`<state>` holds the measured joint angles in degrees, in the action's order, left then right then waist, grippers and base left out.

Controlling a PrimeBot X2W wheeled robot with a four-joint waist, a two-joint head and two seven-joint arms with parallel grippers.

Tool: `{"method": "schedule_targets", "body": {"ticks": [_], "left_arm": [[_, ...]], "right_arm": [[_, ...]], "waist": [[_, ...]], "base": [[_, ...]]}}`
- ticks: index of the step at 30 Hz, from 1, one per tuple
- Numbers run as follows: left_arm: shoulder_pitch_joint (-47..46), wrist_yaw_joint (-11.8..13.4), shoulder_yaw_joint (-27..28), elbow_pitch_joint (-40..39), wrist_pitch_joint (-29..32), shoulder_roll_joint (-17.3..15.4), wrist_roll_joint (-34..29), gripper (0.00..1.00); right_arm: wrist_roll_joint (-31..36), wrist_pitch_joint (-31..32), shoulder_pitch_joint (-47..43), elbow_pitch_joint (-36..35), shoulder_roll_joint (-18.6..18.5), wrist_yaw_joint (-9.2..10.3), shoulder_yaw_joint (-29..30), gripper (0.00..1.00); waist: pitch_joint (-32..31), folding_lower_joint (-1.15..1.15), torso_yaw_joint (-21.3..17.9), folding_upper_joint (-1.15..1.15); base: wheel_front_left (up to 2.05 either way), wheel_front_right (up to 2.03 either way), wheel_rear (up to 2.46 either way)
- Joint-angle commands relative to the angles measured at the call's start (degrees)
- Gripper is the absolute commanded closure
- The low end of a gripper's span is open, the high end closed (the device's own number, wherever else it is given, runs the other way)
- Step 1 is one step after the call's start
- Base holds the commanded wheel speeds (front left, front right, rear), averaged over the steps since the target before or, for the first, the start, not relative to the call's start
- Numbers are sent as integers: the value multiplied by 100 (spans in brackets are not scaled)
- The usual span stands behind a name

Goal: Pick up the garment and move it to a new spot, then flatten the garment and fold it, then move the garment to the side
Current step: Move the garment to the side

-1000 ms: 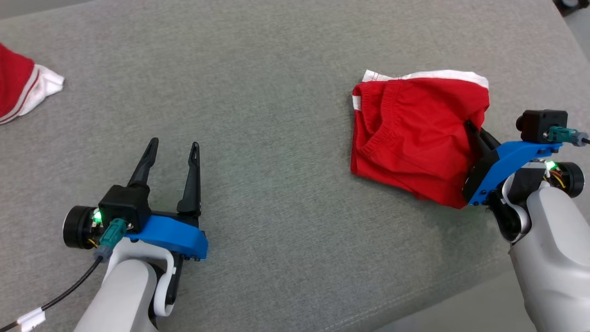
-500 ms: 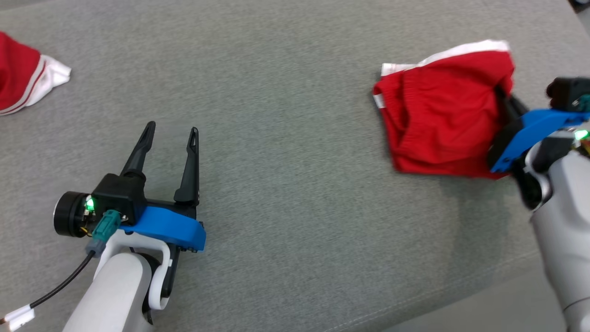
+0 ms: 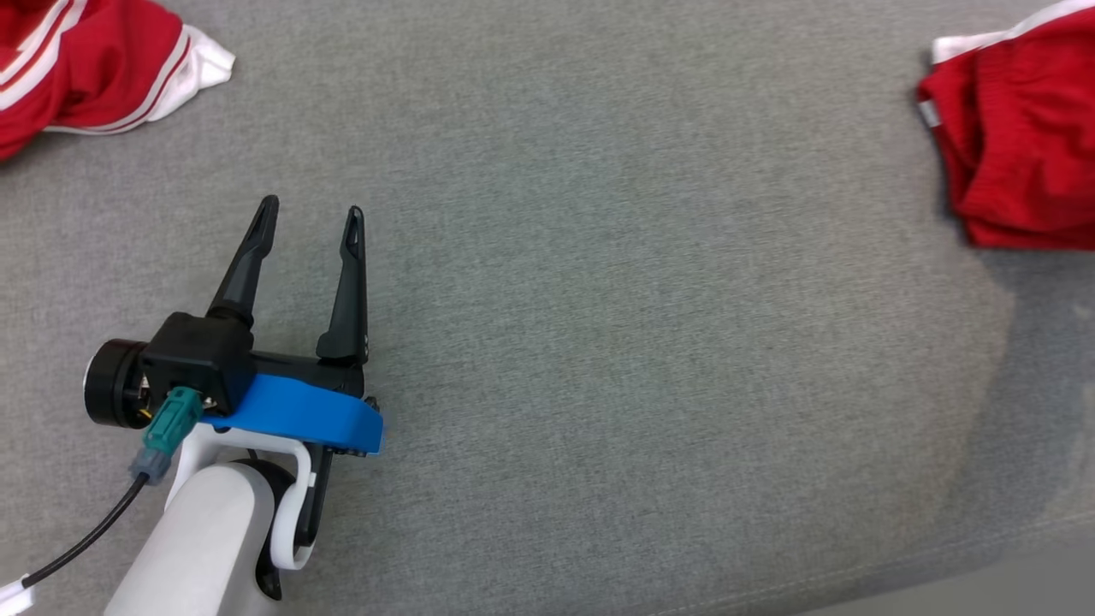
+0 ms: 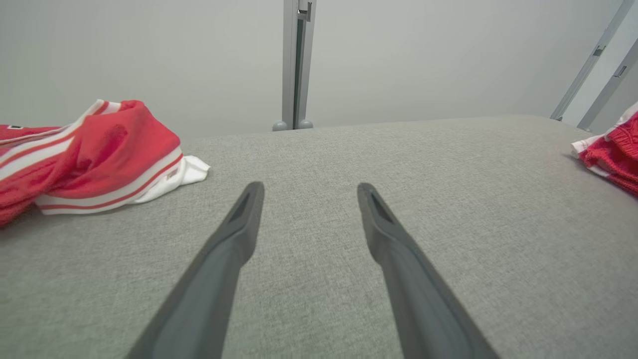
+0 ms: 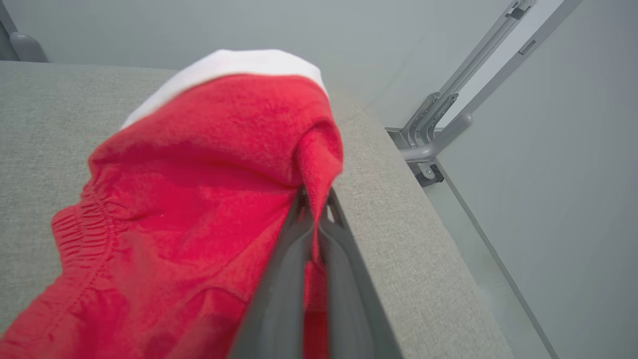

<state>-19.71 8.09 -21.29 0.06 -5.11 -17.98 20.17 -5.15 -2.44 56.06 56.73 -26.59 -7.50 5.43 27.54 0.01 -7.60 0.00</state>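
- The right gripper (image 5: 315,199) is closed tight: in the right wrist view its two dark fingers press together on a fold of the red garment (image 5: 199,174).
- The pinched fold bulges over the fingertips toward 12 o'clock. The rest of the garment spreads toward 9 and 7 o'clock, with its white band at 12.
- From the head, the garment (image 3: 1018,128) sits at 2 o'clock, cut by the frame edge, near the right edge of the grey padded surface (image 3: 599,299). Whether it is lifted clear of the surface is not discernible.
- The left gripper (image 3: 312,210) stands wide apart at 8 o'clock, empty and touching no cloth.
- Its pale forearm enters from 7 o'clock, with the fingers aimed toward 12 o'clock, low over the grey surface.
- A second red-and-white striped garment (image 3: 94,68) lies at 10 o'clock, well apart from both grippers.
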Motion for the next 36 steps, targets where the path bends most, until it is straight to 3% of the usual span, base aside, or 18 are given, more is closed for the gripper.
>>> {"method": "schedule_targets", "body": {"ticks": [1, 9, 12, 15, 16, 17, 27, 36], "left_arm": [[24, 28, 4, -67, 12, -35, -5, 0], [32, 88, -8, -202, 38, -70, -4, 0], [50, 96, -16, -204, 24, -69, 4, 0], [48, 118, -28, -190, 13, -58, 16, 0], [45, 124, -33, -183, 7, -51, 23, 0], [40, 127, -36, -174, 1, -45, 28, 0], [-31, 64, -70, 42, -163, 62, 136, 0], [-73, -88, -37, 641, -642, 342, 409, 0]], "right_arm": [[123, -14, 158, 47, -137, 1, 71, 100], [523, 116, 415, 112, -208, 2, 102, 98], [658, 144, 443, 121, -183, 2, 139, 66], [754, 149, 452, 150, -166, 2, 214, 52], [789, 142, 450, 156, -157, 2, 239, 19], [817, 125, 445, 157, -144, 2, 273, 0], [1187, -32, 406, 15, 65, 1, 361, 0], [756, -269, 104, -79, 600, 1, 57, 0]], "waist": [[86, -1, 102, 0], [141, -1, 201, 0], [147, -1, 207, 0], [150, -1, 210, 0], [148, -1, 211, 0], [144, -1, 210, 0], [-108, -1, 273, 0], [-806, -1, 469, 0]], "base": [[0, 0, 0], [0, 0, 0], [0, 0, 0], [0, 0, 0], [0, 0, 0], [0, 0, 0], [0, 0, 0], [0, 0, 0]]}}
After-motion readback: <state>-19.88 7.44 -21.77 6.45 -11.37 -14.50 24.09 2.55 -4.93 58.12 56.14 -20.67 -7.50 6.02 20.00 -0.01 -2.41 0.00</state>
